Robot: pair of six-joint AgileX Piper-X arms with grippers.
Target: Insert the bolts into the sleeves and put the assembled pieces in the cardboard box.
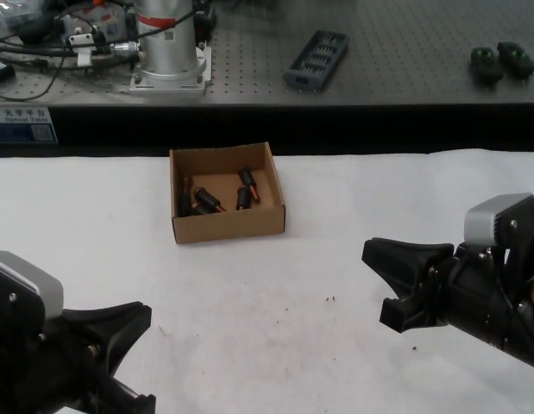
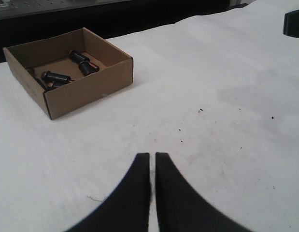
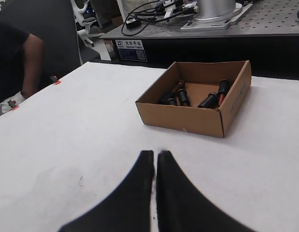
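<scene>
Left wrist view shows the left hand (image 2: 152,155) low over the white table (image 2: 226,145), its two black fingers together with only a thin slit between them and nothing in it. The box (image 2: 86,89) stands well apart from it, open side up, on the table. Inside lie several assembled pieces (image 2: 55,76), black sleeves with bits of red at the ends, resting on their sides on the box floor. A few tiny dark specks (image 2: 200,110) dot the table between the hand and the box.

In the right wrist view the right hand (image 3: 155,152) is also low over the table with its fingers closed against each other, empty. From here the box is again well apart, and five dark pieces can be made out in it, three near one wall and two near the other.

In the high view the left arm is at the near left edge and the right arm at the near right, both pointing toward the middle of the table, with the box beyond them. Behind the table is a perforated metal bench (image 1: 405,52) carrying a silver post (image 1: 167,43), cables (image 1: 42,43), a dark ribbed block (image 1: 316,56) and two small dark round parts (image 1: 501,62).
</scene>
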